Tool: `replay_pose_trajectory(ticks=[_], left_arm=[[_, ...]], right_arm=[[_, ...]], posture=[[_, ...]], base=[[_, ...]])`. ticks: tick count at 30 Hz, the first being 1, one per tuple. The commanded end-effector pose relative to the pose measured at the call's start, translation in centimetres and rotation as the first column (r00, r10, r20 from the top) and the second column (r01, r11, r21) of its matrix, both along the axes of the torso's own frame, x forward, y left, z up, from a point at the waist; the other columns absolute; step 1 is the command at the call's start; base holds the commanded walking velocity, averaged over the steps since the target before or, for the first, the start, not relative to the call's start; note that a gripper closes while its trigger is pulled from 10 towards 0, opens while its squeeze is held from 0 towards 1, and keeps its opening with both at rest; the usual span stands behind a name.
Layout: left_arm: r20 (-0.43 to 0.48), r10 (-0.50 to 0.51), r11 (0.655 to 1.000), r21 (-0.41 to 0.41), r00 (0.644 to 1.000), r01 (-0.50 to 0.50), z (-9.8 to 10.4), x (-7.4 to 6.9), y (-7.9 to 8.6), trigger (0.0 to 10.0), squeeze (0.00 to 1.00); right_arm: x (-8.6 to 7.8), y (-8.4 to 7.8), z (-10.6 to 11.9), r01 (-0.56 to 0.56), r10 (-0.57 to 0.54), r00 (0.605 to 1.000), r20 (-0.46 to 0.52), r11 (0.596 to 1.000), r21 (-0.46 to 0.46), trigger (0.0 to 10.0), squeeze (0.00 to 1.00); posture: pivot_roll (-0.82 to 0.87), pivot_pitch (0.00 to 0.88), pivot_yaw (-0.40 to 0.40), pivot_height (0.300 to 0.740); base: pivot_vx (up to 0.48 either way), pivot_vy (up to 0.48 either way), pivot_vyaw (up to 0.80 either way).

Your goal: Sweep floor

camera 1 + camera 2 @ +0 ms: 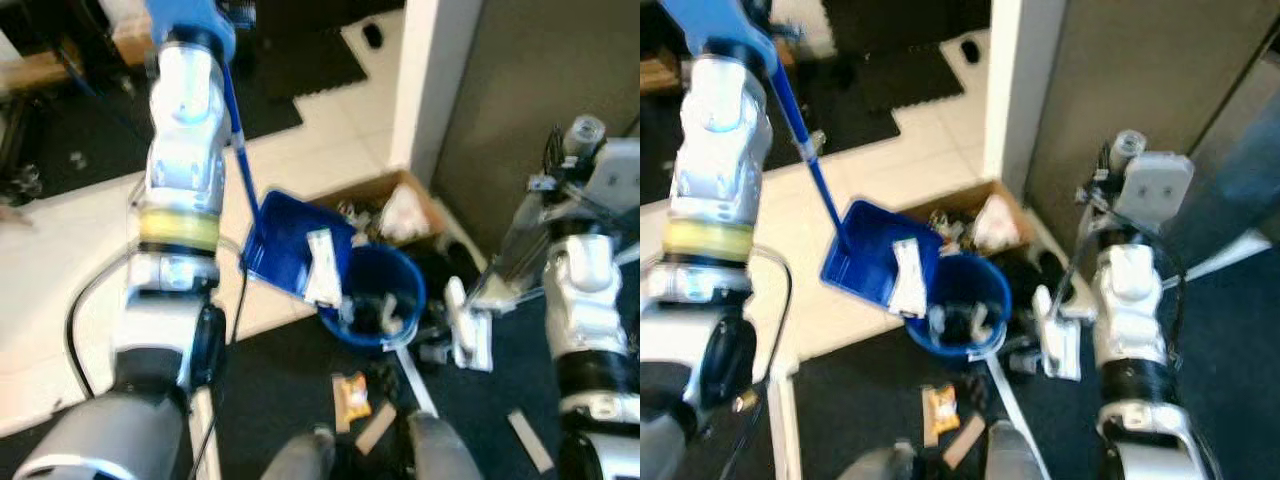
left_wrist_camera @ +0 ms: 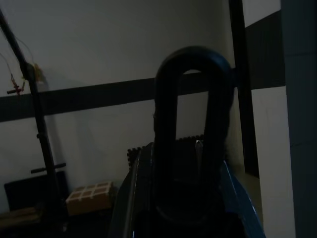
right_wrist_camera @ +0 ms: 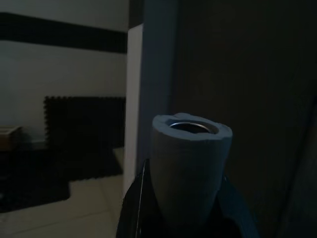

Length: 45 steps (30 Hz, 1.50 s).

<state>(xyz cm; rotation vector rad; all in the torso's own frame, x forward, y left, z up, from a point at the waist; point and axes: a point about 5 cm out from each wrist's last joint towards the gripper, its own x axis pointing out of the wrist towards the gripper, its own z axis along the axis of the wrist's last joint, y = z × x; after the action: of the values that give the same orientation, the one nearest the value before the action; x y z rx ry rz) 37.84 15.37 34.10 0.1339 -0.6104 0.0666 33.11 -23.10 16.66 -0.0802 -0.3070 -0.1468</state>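
Observation:
A blue dustpan [image 1: 285,245] is tilted over the rim of a round blue bin [image 1: 385,275], and a white wrapper [image 1: 322,265] slides down it. Its long blue handle [image 1: 238,140] rises to my left gripper [image 1: 195,25], which is shut on it. The left wrist view shows the handle's black end loop [image 2: 193,124]. My right gripper [image 1: 1130,165] is shut on the grey foam top of a broom handle [image 3: 190,163]. The broom's shaft slants down to a white head [image 1: 468,325] beside the bin. Several bits of rubbish lie inside the bin.
An open cardboard box [image 1: 385,200] with crumpled paper stands behind the bin, against a white wall corner [image 1: 415,80]. An orange snack packet [image 1: 351,395] and scraps lie on the dark mat near my feet. White tiles [image 1: 60,250] stretch to the left.

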Motion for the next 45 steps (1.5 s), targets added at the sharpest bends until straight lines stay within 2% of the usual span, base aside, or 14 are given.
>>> replay_pose_trajectory(ticks=[1, 9, 12, 16, 26, 31, 34, 39, 42, 45], left_arm=[[0.069, -0.004, 1.000, 0.018, 0.998, 0.003, 1.2, -0.6, -0.1, 10.0, 0.00], [0.078, -0.016, 0.999, 0.035, 0.997, 0.014, 1.2, -0.6, -0.2, 10.0, 0.00], [0.100, -0.071, 0.993, 0.098, 0.992, 0.062, 1.2, -0.5, -1.0, 10.0, 0.00], [0.107, -0.080, 0.991, 0.116, 0.991, 0.068, 1.3, -0.3, -1.2, 10.0, 0.00], [0.070, -0.054, 0.976, 0.215, 0.996, 0.038, -0.1, 1.1, -2.0, 10.0, 0.00], [0.061, -0.029, 0.954, 0.300, 0.998, 0.010, -1.1, 1.7, -2.5, 10.0, 0.00], [0.092, 0.002, 0.934, 0.354, 0.996, -0.034, -1.1, 1.9, -2.4, 10.0, 0.00], [0.120, 0.000, 0.937, 0.347, 0.993, -0.042, -0.5, 1.9, -2.3, 10.0, 0.00], [0.126, -0.049, 0.971, 0.240, 0.991, 0.017, 0.3, 1.7, -2.4, 10.0, 0.00], [0.132, -0.065, 0.985, 0.166, 0.989, 0.043, 0.8, 1.6, -2.2, 10.0, 0.00]], right_arm=[[-0.1, -0.1, 0.5, 0.002, -0.002, 1.000, 0.029, 1.000, -0.003, 10.0, 0.00], [-0.1, -0.1, 0.5, 0.001, -0.001, 1.000, 0.028, 1.000, -0.003, 10.0, 0.00], [0.0, 0.0, 0.5, -0.002, 0.002, 1.000, 0.028, 1.000, -0.003, 10.0, 0.00], [0.0, 0.0, 0.5, -0.003, 0.003, 1.000, 0.029, 1.000, -0.003, 10.0, 0.00], [-0.4, -0.3, 0.5, 0.010, -0.010, 0.999, 0.031, 1.000, -0.003, 10.0, 0.00], [-0.5, -0.3, 0.5, 0.013, -0.013, 0.999, 0.033, 1.000, -0.005, 10.0, 0.00], [-0.6, -0.5, 0.5, 0.018, -0.018, 0.999, 0.034, 1.000, -0.007, 10.0, 0.00], [-0.6, -0.6, 0.5, 0.020, -0.020, 0.999, 0.033, 1.000, -0.007, 10.0, 0.00], [-0.6, -0.4, 0.5, 0.018, -0.017, 0.999, 0.032, 1.000, -0.005, 10.0, 0.00], [-0.6, -0.4, 0.5, 0.017, -0.016, 0.999, 0.031, 1.000, -0.004, 10.0, 0.00]], posture=[[-0.06, 0.066, 0.069, 0.740], [-0.05, 0.064, 0.067, 0.740], [-0.06, 0.064, 0.065, 0.740], [-0.06, 0.064, 0.065, 0.740], [-0.08, 0.073, 0.075, 0.740], [-0.08, 0.076, 0.075, 0.740], [-0.09, 0.076, 0.075, 0.740], [-0.09, 0.074, 0.074, 0.740], [-0.08, 0.074, 0.075, 0.740], [-0.08, 0.074, 0.073, 0.740]], base=[[0.000, 0.000, 0.00], [0.000, 0.000, 0.00], [0.000, 0.000, 0.00], [0.000, 0.000, 0.00], [0.000, 0.000, 0.00], [0.000, 0.000, 0.00], [0.000, 0.000, 0.00], [0.000, 0.000, 0.00], [0.000, 0.000, 0.00], [0.000, 0.000, 0.00]])
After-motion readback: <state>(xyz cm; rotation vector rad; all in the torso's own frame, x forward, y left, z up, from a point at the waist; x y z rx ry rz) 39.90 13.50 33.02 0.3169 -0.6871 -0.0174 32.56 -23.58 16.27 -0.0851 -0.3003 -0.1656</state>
